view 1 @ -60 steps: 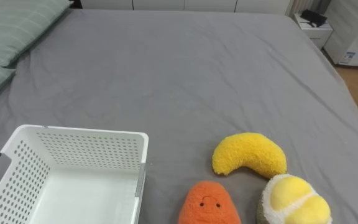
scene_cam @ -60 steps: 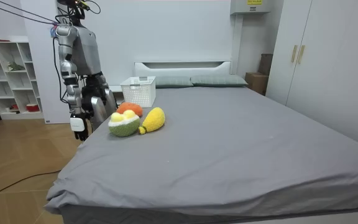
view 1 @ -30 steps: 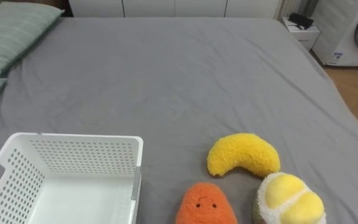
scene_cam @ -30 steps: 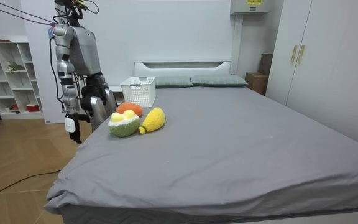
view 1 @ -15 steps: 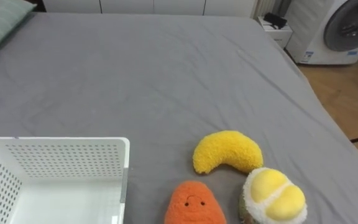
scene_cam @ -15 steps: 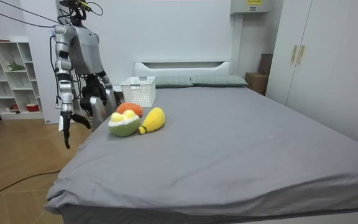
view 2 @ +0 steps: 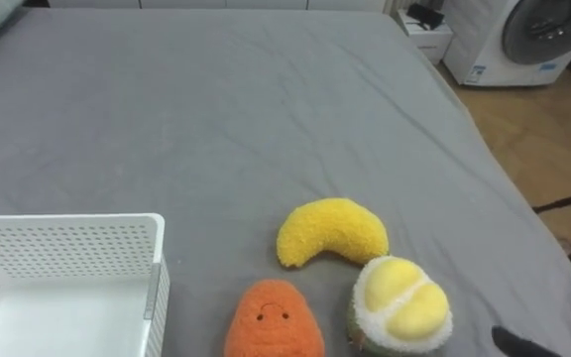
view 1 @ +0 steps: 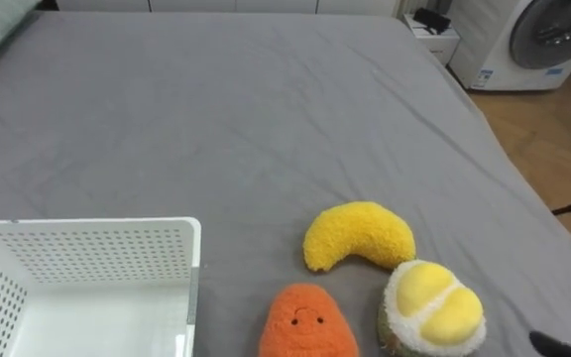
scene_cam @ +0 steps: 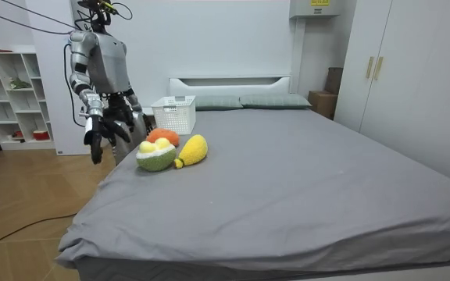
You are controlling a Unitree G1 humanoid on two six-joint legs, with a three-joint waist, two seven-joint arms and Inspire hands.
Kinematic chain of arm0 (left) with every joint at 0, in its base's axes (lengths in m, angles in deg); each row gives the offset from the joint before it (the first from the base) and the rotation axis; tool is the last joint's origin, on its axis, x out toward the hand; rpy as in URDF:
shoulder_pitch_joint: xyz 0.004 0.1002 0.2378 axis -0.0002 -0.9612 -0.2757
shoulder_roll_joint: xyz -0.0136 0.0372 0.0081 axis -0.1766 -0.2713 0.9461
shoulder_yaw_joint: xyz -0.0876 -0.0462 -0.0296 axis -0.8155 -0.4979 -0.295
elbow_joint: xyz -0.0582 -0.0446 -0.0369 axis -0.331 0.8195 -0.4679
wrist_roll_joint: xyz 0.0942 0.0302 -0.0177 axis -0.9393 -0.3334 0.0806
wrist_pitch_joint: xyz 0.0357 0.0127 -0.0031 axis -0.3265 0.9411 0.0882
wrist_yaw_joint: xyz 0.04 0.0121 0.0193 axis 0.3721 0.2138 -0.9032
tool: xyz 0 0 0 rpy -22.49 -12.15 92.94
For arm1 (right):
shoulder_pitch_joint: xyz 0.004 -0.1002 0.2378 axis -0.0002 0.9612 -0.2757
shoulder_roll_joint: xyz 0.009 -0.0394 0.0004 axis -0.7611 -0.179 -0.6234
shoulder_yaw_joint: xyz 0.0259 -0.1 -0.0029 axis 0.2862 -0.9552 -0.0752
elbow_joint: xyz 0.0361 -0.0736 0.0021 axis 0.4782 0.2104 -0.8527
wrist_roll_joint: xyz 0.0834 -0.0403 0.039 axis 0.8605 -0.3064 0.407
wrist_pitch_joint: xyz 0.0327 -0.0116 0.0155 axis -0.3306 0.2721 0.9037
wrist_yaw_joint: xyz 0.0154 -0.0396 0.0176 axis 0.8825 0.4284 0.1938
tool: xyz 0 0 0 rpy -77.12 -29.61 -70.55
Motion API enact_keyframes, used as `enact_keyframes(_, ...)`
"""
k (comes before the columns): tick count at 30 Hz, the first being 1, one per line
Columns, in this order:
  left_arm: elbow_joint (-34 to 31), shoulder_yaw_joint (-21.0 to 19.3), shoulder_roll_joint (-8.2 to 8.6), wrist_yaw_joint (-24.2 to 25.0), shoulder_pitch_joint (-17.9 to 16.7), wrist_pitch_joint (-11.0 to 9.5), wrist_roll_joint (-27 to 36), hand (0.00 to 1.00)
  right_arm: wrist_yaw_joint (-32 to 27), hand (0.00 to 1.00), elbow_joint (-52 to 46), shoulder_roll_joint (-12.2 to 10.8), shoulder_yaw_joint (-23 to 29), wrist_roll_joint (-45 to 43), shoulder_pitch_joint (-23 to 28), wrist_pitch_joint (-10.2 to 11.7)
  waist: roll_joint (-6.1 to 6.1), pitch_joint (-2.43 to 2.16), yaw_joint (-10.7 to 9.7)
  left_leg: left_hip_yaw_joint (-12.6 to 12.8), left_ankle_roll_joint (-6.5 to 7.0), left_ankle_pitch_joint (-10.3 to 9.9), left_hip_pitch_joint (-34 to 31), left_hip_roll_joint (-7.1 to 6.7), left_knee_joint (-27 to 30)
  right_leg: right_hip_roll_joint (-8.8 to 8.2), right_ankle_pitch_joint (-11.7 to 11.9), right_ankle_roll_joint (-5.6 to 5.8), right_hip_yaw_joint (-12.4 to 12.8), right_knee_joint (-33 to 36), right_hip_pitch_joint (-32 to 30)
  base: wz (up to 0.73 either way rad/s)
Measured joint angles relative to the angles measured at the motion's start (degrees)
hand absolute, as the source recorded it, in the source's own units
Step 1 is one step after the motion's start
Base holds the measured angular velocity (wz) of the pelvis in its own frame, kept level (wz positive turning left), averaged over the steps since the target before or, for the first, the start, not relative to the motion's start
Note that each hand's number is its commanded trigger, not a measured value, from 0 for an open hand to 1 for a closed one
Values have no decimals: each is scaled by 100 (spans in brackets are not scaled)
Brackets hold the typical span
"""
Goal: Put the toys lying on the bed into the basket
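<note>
Three plush toys lie close together on the grey bed [view 1: 216,109]: a yellow banana [view 1: 357,234], an orange carrot with a face [view 1: 308,322] and a round green, white and yellow fruit [view 1: 432,309]. A white perforated basket [view 1: 97,226] stands on the bed to their left, with nothing in it as far as I see. I stand at the bed's side near the toys. My right hand [scene_cam: 96,136] is raised in front of me, fingers relaxed and holding nothing. Its dark tip [view 1: 563,344] shows at the lower right, right of the round fruit.
The bed's edge runs down the right, with wooden floor [view 1: 553,149] beyond. A washing machine [view 1: 543,40] and a small nightstand [view 1: 434,30] stand past the far corner. Pillows [scene_cam: 272,100] lie at the headboard. An open shelf [scene_cam: 6,94] stands behind me.
My right arm has swung up from hanging at my side toward the bed. The eye view has shifted to the right. The toys and the basket have not moved.
</note>
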Motion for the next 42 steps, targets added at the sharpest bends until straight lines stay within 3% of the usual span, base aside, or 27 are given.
enact_keyframes(7, 0, 204, -20, -91, -39, -110, -3, 0, -264, 0, -845, -8, -306, -690, -18, 79, -12, 6, 114, 38, 0, 0, 0, 4, -4, 3, 3, 0, -14, 5, 17, 0)
enact_keyframes(11, -7, 212, 5, -146, -105, -135, -8, 0, -272, 0, -1542, 6, -510, -1050, 36, 115, 69, -8, 131, 55, -1, 0, -29, 18, -3, 9, 9, -8, -24, 10, -42, 0)
enact_keyframes(17, -76, 225, 36, -138, -140, -86, -100, 0, 293, 0, -1651, 0, -719, -1787, 136, 95, 91, 1, 133, 37, -2, 0, -44, 18, -2, -5, 11, -10, -67, 52, -44, 0)
enact_keyframes(22, -133, 213, 66, -121, -151, -44, -107, 0, 1035, 0, -1314, 0, -970, -2301, 156, -103, 107, 9, 174, 36, -1, 1, -53, 19, 4, -10, 11, -10, -65, 106, -65, 0)
enact_keyframes(27, -147, 215, 71, -63, -157, 135, -225, 0, 1883, 0, -708, -20, -1181, -2380, 163, -340, 28, -13, 271, 5, 0, 1, -61, 15, 51, -18, 12, -12, -79, 88, -39, 2)
enact_keyframes(33, -148, 208, 63, -59, -178, 171, -248, 0, 2669, 0, 192, -17, -1241, -2380, 28, -433, -32, 0, 290, -91, 0, 1, -53, 9, 82, -53, 12, -12, -187, 49, 51, 9)
enact_keyframes(42, -281, 143, 60, -56, -194, 325, -576, 0, 3001, 0, 1075, -20, -1358, -2777, -31, -524, -74, -11, 429, -180, -1, -1, -53, 6, 108, -79, 14, -18, -262, -15, 106, 5)
